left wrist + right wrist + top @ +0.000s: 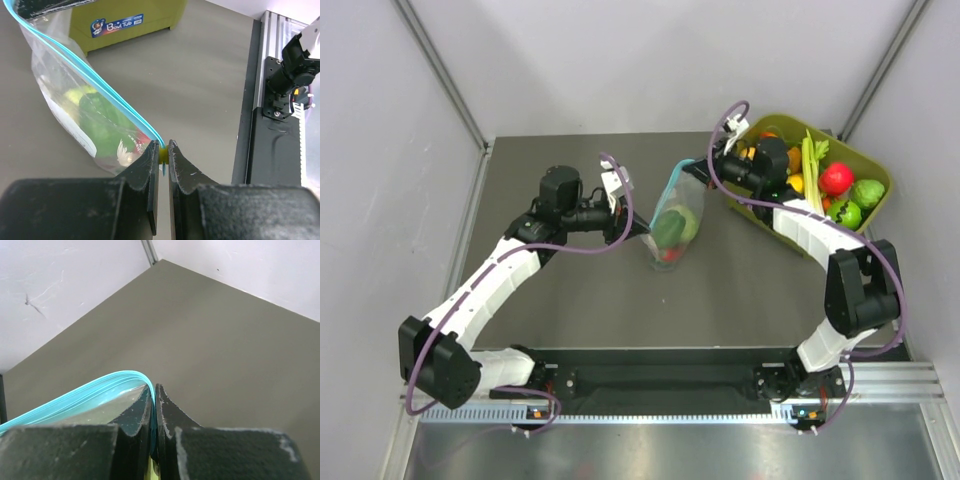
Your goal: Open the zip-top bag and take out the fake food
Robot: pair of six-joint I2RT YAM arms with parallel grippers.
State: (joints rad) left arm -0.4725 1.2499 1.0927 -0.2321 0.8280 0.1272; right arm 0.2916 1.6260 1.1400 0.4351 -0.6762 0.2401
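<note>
Bag point(677, 205) is strung up between the two arms over the middle of the table point(570, 300), mouth up and belly hanging down. I can't tell if the bottom touches the surface. The food point(670, 230) is all inside: dark green pepper, a paler green lump beside it and something red low down.

Left gripper point(163, 150) is clamped on the near end of the teal strip point(100, 85), with a little yellow bit point(163, 154) squeezed between its tips. It might be a slider or a tab, too small to call. Right gripper point(154, 392) is pinched tight on the far end of the same strip, over by the tub point(865, 165).

My guess on why it's held like this: with one arm on each end, the strip is pulled taut and the weight of the veg keeps the bag hanging straight, so nothing flops around while the seal gets worked. In the left wrist view the two teal lines run tight together, so the zip reads as not really open yet. The right wrist view shows a few teal edges but I can't say whether they've parted.

So it's early days: the mouth needs opening, then the food comes out. The risk is that thin, slick plastic slips out of a pinch.
</note>
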